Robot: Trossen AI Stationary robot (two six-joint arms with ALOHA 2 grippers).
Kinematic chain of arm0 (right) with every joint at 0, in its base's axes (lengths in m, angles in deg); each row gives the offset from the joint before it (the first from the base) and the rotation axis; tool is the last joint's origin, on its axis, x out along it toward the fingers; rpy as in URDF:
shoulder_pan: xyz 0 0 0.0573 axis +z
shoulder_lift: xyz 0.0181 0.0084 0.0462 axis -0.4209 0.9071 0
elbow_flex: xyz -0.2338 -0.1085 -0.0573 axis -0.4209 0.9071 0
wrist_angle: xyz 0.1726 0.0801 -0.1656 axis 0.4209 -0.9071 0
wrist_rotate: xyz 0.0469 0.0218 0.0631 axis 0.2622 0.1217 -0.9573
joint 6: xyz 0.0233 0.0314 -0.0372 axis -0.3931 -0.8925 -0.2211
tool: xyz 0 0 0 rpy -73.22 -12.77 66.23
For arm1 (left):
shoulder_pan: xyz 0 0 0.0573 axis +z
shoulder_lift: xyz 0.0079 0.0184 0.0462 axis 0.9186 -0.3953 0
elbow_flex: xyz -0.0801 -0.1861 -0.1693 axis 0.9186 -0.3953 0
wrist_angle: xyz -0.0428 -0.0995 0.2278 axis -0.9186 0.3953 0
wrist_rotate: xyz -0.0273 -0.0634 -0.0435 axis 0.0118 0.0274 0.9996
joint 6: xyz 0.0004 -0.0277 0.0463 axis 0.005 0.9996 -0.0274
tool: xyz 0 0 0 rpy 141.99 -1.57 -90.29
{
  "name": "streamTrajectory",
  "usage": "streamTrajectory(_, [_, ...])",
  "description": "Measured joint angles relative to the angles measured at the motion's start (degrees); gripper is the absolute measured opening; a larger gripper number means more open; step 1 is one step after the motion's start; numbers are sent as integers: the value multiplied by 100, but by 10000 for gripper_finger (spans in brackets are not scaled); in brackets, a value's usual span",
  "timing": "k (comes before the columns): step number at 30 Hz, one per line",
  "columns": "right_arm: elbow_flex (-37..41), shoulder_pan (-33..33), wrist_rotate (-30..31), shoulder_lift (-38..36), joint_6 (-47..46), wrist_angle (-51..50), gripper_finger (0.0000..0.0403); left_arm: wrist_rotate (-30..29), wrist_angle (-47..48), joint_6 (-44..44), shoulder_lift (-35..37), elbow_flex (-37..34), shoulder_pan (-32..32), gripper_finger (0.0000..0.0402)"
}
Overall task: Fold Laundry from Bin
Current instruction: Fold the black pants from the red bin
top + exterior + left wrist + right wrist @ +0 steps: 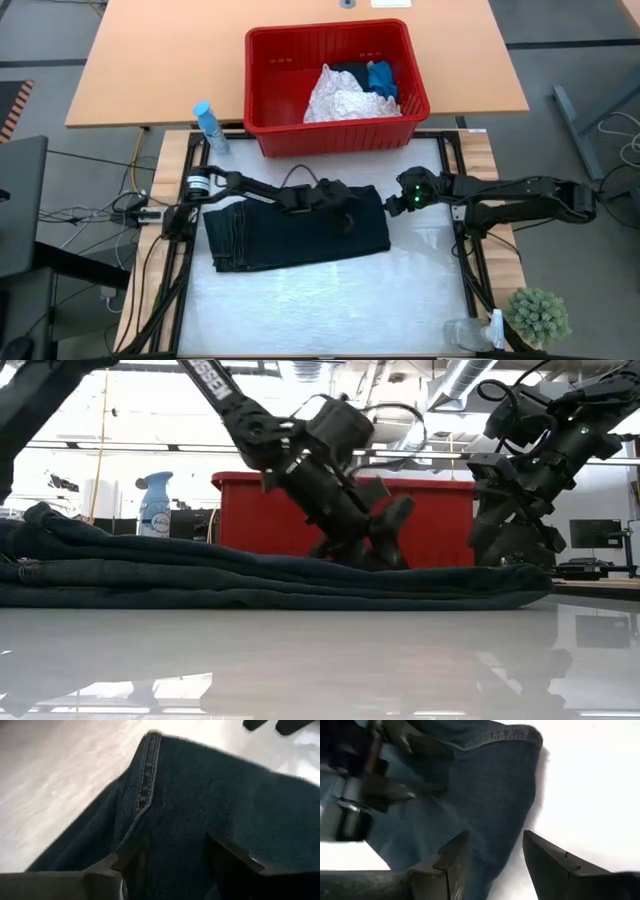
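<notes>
- High view: folded dark jeans (295,235) are laid on the white desk (330,310); the red bin (335,85), set behind, holds white and blue laundry (345,95).
- Low view: the left tool (375,540) is seen over the jeans.
- Left wrist view: its fingers (230,855) are held apart above denim.
- Right wrist view: the right tool (492,855) is held apart at the jeans' edge.

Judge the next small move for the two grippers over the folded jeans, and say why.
Probably keep both at the jeans' right end to straighten or grip it. The jeans lie folded flat on the table, the left gripper and right gripper stand open over them holding nothing, and white and blue laundry waits in the red bin.
</notes>
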Motion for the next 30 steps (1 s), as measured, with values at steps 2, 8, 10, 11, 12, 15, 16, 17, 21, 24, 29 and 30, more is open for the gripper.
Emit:
streamTrajectory(2, [0,0,56,0,6,-55,209,-5,94,-2,-185,166,20,183])
streamTrajectory(8, [0,-1,52,2,15,-83,209,33,130,-118,-353,265,121,178])
streamTrajectory(10, [0,-7,52,2,30,-141,209,64,144,-270,-353,265,154,178])
streamTrajectory(11, [-2,-7,56,2,100,-232,209,139,152,-339,-353,265,178,178])
streamTrajectory(12, [-2,-21,95,2,139,-406,208,273,165,-404,-353,265,211,178])
streamTrajectory(15, [2,-90,301,4,-44,-1018,203,521,186,-419,-351,265,256,178])
streamTrajectory(16, [5,-92,321,4,-74,-1056,203,525,189,-411,-351,265,256,178])
streamTrajectory(17, [7,-90,321,4,-75,-989,202,506,179,-417,-351,264,256,178])
streamTrajectory(21, [3,-87,255,4,-410,-333,216,507,161,-406,-351,260,254,178])
streamTrajectory(24, [-2,-87,181,95,-307,-352,239,597,185,-404,-351,260,254,178])
streamTrajectory(29, [2,-39,176,471,-274,-233,273,660,187,-406,-351,256,236,178])
streamTrajectory(30, [2,-33,176,561,-254,-139,277,695,189,-423,-351,256,236,178])
